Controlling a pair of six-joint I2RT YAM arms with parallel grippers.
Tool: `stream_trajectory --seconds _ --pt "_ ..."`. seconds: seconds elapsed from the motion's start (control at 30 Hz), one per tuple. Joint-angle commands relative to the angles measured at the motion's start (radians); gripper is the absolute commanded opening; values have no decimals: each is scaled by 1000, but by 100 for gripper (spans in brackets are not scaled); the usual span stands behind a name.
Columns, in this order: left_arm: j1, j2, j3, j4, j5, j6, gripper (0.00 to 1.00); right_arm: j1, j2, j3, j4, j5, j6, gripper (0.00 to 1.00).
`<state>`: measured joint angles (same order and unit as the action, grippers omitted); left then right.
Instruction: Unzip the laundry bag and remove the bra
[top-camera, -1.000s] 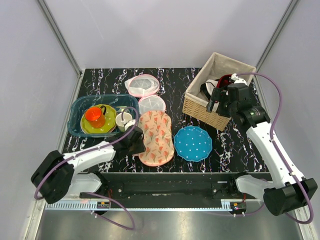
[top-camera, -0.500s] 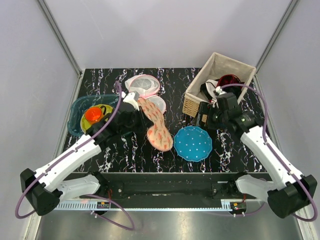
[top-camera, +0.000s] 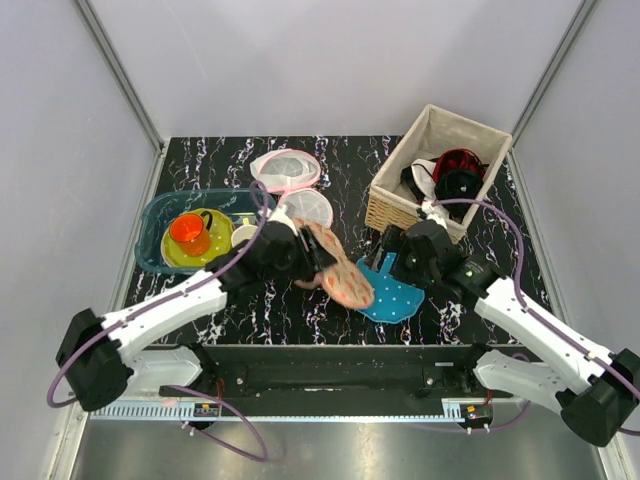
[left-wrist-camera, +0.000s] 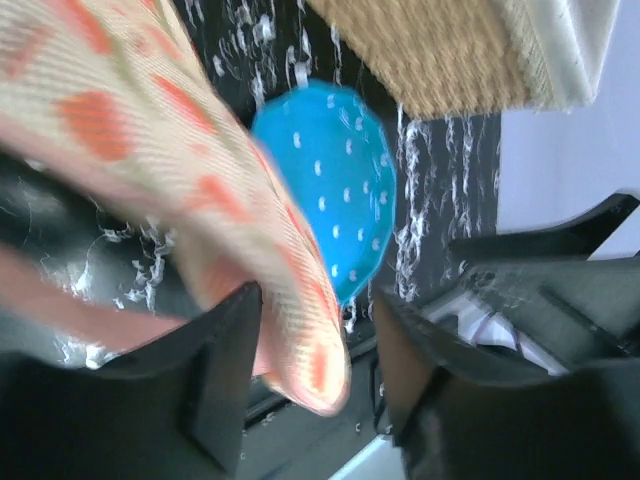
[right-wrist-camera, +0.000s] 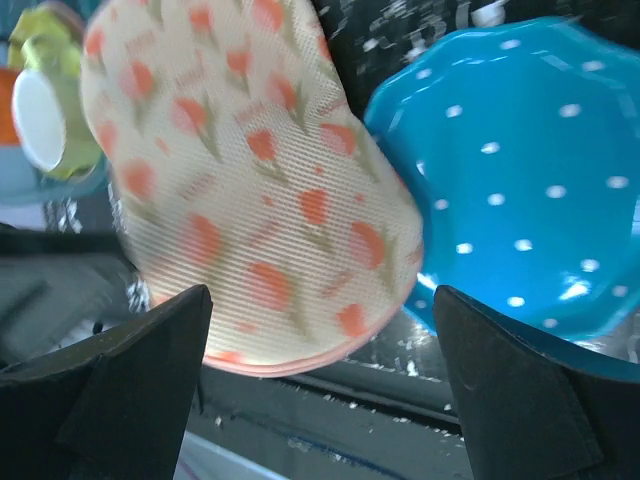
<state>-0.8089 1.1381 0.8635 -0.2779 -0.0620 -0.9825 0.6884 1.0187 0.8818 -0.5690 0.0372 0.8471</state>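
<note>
The laundry bag (top-camera: 338, 270), peach with an orange floral print and pink trim, hangs tilted above the table, and its lower end overlaps the blue polka-dot pouch (top-camera: 402, 293). My left gripper (top-camera: 302, 256) is at the middle of its left edge. In the left wrist view the bag (left-wrist-camera: 200, 190) lies between the parted jaws of the gripper (left-wrist-camera: 315, 375), against one finger and clear of the other. My right gripper (top-camera: 396, 262) stands wide open just right of the bag, over the blue pouch. Its wrist view shows the bag (right-wrist-camera: 250, 190) ahead of the gripper (right-wrist-camera: 320, 330), with nothing between the fingers. The bra is hidden.
A wicker basket (top-camera: 398, 212) at the back right holds black and red garments. Two round white mesh bags (top-camera: 285, 168) (top-camera: 306, 207) lie behind the laundry bag. A blue tray (top-camera: 158, 222) at the left holds an orange cup, a yellow-green dish and a white cup.
My left arm lifted the laundry bag off the table and swung it right over the blue pouch, then its jaws parted. My right arm came down from the basket toward the bag.
</note>
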Motion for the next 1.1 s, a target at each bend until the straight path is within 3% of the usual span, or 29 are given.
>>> stream_trajectory --seconds 0.0,0.07,0.1,0.13,0.27,0.43,0.53,0.63,0.83,0.97,1.07 --pt "-64 93 -20 235 243 -76 74 5 -141 -18 -38 282 93 100" --pt "-64 100 69 102 237 25 83 7 -173 -15 -51 335 63 100" --pt "-64 79 95 56 197 56 96 5 -180 -12 -66 337 29 100" --pt "-62 54 133 21 148 86 99 5 -175 -3 -74 333 14 100" --pt "-10 -53 216 -128 -31 214 99 5 -91 -26 -121 235 3 100" --pt "97 -155 226 -225 -90 235 99 14 -52 -168 -2 136 84 100" --pt "103 -198 184 -248 -110 226 99 46 -25 -166 14 147 101 100" --pt "106 -219 137 -283 -119 212 99 164 46 -60 -32 268 58 100" --pt "129 -273 132 -416 -221 211 99 477 369 237 -81 507 -268 100" --pt "158 -348 158 -500 -283 225 99 533 599 371 -22 546 -530 100" --pt "198 -385 175 -570 -315 214 99 536 702 427 94 561 -623 100"
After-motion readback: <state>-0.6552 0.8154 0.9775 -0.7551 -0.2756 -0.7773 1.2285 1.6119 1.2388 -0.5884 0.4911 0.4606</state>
